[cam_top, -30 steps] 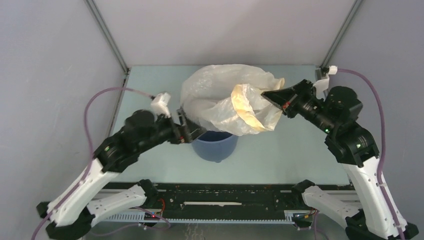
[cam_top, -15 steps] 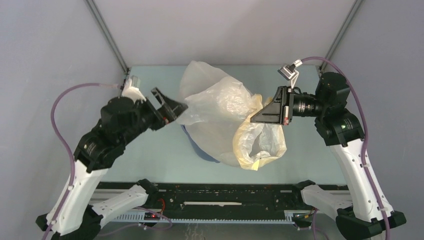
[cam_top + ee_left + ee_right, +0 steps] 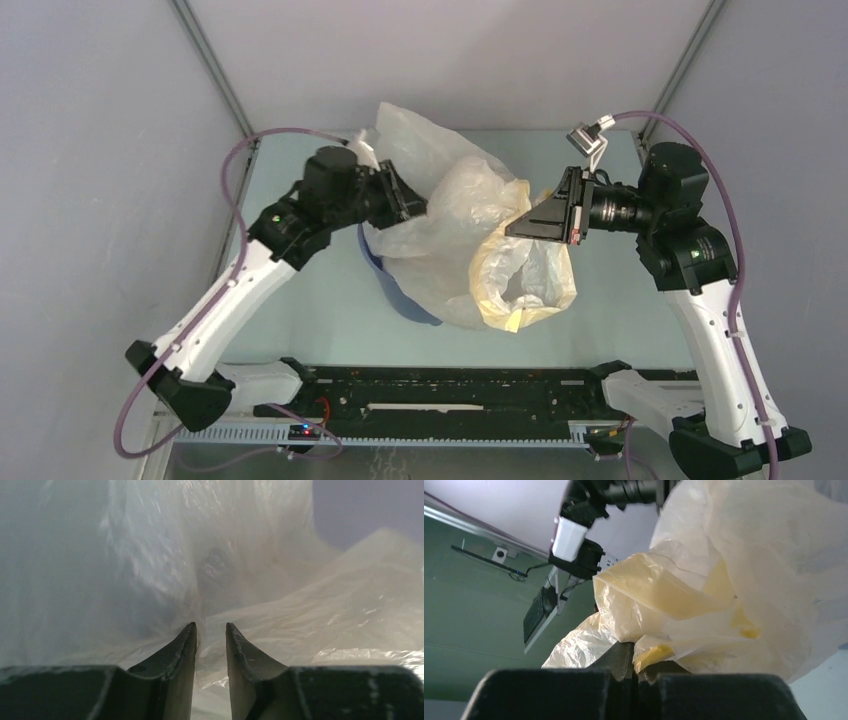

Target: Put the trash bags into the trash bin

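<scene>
The trash bag (image 3: 450, 230), a wrinkled translucent cream film with a yellowish rim, hangs in the air between both grippers. It drapes over the blue trash bin (image 3: 385, 285), of which only a left sliver shows. My left gripper (image 3: 418, 205) presses into the bag's upper left side. In the left wrist view its jaws (image 3: 210, 626) stand close together with a fold of the bag (image 3: 300, 605) between the tips. My right gripper (image 3: 512, 228) is shut on the yellow rim (image 3: 659, 655), and the bag's open mouth sags below it.
The pale green table (image 3: 610, 310) lies under the bag and bin. Grey walls with metal posts (image 3: 210, 70) close in the back and sides. The black rail (image 3: 450, 390) with the arm bases runs along the near edge.
My left arm moved in from the left to the bag's upper left, and its wide-open jaws closed onto the film. The right gripper swung the bag's mouth down and forward.
</scene>
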{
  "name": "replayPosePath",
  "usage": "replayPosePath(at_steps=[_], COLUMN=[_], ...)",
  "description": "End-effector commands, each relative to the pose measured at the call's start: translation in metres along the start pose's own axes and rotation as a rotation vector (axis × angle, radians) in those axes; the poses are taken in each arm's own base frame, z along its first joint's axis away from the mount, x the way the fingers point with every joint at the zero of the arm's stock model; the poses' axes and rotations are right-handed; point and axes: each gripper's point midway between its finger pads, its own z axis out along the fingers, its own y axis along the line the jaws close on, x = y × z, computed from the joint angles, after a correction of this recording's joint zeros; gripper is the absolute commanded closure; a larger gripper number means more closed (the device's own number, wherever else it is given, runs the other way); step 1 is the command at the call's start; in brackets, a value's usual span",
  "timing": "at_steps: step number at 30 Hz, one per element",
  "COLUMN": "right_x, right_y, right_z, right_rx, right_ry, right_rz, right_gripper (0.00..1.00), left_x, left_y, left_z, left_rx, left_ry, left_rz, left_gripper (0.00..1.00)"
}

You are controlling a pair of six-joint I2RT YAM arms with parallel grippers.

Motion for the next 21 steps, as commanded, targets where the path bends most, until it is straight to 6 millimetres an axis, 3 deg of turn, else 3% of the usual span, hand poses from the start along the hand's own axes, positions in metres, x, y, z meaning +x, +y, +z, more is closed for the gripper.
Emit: replayPosePath(at_steps=[1,4,10,12,13,15,18,21], right_x=[-0.025,-0.042,-0.05,-0.046,-0.044,-0.04,-0.03,-0.015], right_y=[0.018,0.024,0.018,0.009,0.005,0.003,0.002,0.004], right_z=[0.003,0.015,0.05,0.055,0.054,0.047,0.035,0.028], right_rx=[-0.004,-0.029,-0.041,-0.021,-0.012,-0.002,-0.007,-0.04], right_ry=[-0.104,-0.153,-0.113,-0.083,-0.077,-0.071,-0.049,-0.003], right_rz=[-0.037,-0.028,0.007,0.012,0.012,0.0,0.002,0.005], right_gripper=[1.0,1.0,1.0,1.0,1.0,1.0,1.0,1.0], left_x=[0.047,0.073,0.086,0.079,0.072,0.052,0.023,-0.005], left_y=[0.003,0.038,0.052,0.045,0.039,0.027,0.012,0.008], left_z=[0.021,0.045,0.051,0.039,0.031,0.008,-0.026,-0.054], left_rx=[0.036,-0.047,-0.07,-0.055,-0.04,-0.026,0.006,0.028], left_ry=[0.122,0.204,0.27,0.256,0.229,0.147,0.016,-0.106], left_rz=[0.064,0.008,0.02,0.094,0.13,0.196,0.23,0.207], left_gripper=[0.7,0.73,0.73,0.56,0.41,0.24,0.13,0.12])
